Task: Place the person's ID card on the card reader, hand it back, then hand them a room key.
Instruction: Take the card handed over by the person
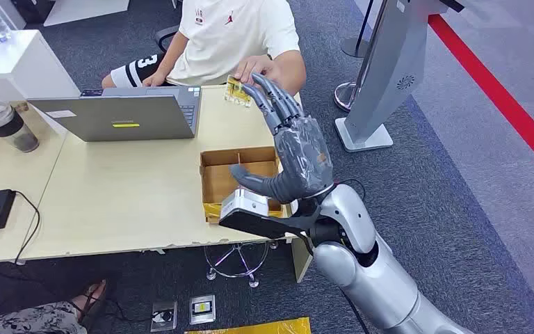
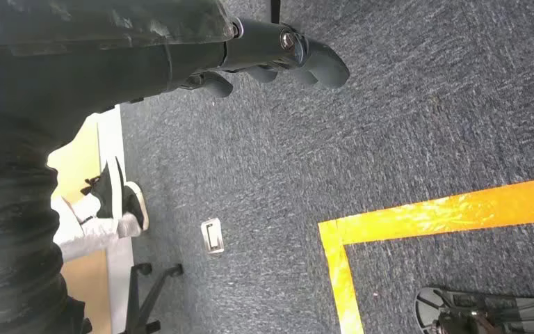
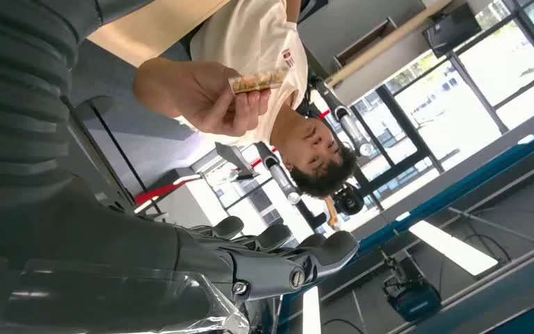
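The right hand point(image 1: 293, 142) hides part of the cardboard box point(image 1: 217, 174) on the table point(image 1: 132, 202), and its fingertips cover one edge of the card point(image 1: 237, 90). The card's print is too small to read. Behind the laptop point(image 1: 122, 115), the person point(image 1: 233, 31) is cut off above the chest. The left hand point(image 2: 278, 56) is mostly hidden by its own cover.

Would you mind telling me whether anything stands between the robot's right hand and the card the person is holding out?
Nothing visible does. The right hand is raised with fingers spread just in front of the card, which the person's hand holds over the table's far edge. In the right wrist view the gap between card and fingers is open air.
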`<state>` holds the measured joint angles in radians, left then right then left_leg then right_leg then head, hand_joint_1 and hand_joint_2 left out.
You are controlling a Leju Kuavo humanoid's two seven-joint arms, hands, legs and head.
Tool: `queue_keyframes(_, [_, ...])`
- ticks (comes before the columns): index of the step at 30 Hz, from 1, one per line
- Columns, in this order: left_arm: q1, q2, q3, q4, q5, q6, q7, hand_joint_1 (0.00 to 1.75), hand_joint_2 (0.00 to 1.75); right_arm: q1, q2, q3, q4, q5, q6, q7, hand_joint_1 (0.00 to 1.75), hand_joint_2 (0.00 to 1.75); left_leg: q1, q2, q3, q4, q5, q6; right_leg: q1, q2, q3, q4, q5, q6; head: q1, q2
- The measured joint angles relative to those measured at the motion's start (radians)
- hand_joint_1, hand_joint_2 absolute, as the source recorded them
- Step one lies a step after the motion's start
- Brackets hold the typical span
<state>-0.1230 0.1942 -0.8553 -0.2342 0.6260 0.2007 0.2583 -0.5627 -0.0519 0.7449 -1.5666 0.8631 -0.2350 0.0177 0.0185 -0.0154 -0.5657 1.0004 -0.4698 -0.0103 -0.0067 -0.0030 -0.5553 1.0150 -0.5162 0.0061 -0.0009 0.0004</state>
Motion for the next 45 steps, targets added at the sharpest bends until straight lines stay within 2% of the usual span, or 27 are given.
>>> queue_keyframes(16, [0.000, 0.001, 0.000, 0.000, 0.007, -0.008, -0.008, 0.00, 1.75, -0.015, 0.029, 0.065, 0.118, 0.084, 0.001, 0.011, 0.00, 1.75, 0.000, 0.000, 0.000, 0.000, 0.000, 0.000, 0.000, 0.000, 0.000, 0.000, 0.000, 0.000, 0.000, 0.000])
queue_keyframes(27, [0.000, 0.005, -0.002, 0.000, 0.002, -0.012, -0.011, 0.00, 1.75, -0.027, 0.039, 0.084, 0.171, 0.089, -0.001, 0.011, 0.00, 1.75, 0.000, 0.000, 0.000, 0.000, 0.000, 0.000, 0.000, 0.000, 0.000, 0.000, 0.000, 0.000, 0.000, 0.000])
queue_keyframes(45, [0.001, 0.007, -0.006, 0.000, -0.024, -0.014, -0.047, 0.00, 1.75, -0.028, 0.036, 0.068, 0.236, 0.160, -0.045, 0.061, 0.00, 1.75, 0.000, 0.000, 0.000, 0.000, 0.000, 0.000, 0.000, 0.001, -0.001, 0.000, 0.000, 0.000, 0.000, 0.000])
